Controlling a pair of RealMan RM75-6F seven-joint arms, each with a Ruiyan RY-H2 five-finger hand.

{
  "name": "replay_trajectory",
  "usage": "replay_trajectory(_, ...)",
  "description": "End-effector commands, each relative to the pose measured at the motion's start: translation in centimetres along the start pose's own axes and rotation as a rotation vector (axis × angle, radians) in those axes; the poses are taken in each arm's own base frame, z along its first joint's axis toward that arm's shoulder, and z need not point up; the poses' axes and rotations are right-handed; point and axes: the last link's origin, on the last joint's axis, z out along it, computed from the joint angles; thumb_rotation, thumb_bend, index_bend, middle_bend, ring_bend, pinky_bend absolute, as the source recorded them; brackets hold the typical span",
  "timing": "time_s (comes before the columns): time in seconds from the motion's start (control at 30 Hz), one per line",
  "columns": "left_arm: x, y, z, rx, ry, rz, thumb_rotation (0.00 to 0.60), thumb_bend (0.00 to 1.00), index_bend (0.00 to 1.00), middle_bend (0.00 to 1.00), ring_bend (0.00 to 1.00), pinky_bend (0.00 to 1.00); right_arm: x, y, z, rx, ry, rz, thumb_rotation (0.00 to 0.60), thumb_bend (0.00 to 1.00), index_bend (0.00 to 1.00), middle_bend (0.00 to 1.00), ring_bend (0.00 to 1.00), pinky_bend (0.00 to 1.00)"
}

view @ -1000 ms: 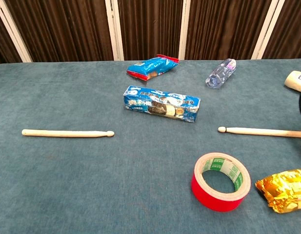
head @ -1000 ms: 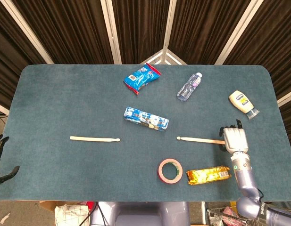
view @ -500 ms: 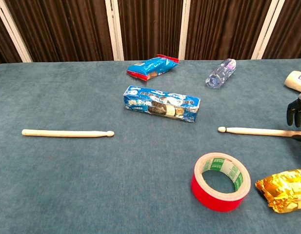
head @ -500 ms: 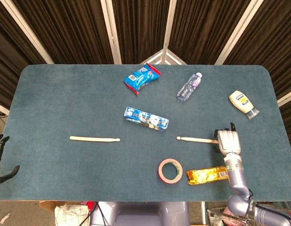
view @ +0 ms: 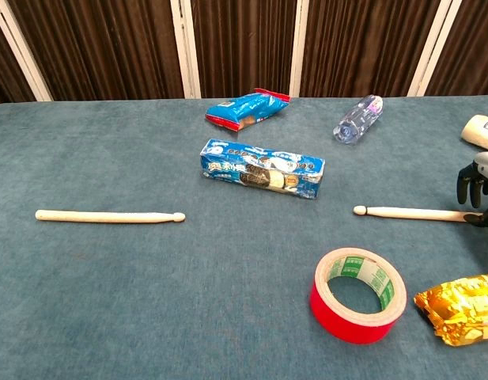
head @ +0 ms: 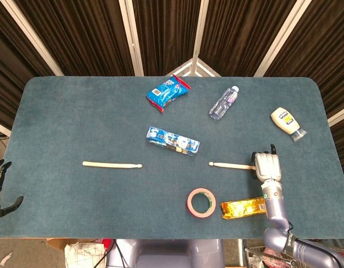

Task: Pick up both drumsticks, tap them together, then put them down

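Two pale wooden drumsticks lie flat on the blue-green table. The left drumstick (head: pixel 111 164) (view: pixel 109 216) lies alone on the left side, tip pointing right. The right drumstick (head: pixel 230 165) (view: pixel 406 212) lies on the right side, tip pointing left. My right hand (head: pixel 267 166) (view: pixel 477 188) hovers over its butt end, fingers spread and hanging down around the stick, which still rests on the table. My left hand (head: pixel 1 190) shows only at the far left edge of the head view, off the table, fingers apart and holding nothing.
A blue cookie box (head: pixel 173 140) lies between the sticks. A red tape roll (head: pixel 201 202) and a gold packet (head: pixel 246 207) sit just in front of the right stick. A blue snack bag (head: pixel 168 92), water bottle (head: pixel 224 103) and mayonnaise bottle (head: pixel 287 123) lie farther back.
My right hand has slid left along the right drumstick, covering more of its butt end. Both sticks and the left hand have stayed put.
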Motion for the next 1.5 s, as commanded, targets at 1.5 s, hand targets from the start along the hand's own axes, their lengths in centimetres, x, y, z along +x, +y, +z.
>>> replay_trajectory(1.5,-0.42,0.22,0.04,0.011,-0.018,0.027,0.6,0.3,0.13,0.07,0.0,0.0,-0.97,-0.11,0.27,0.01,-0.01,-0.024,0.6,0.39,0.55,0.52,0.39,0.04)
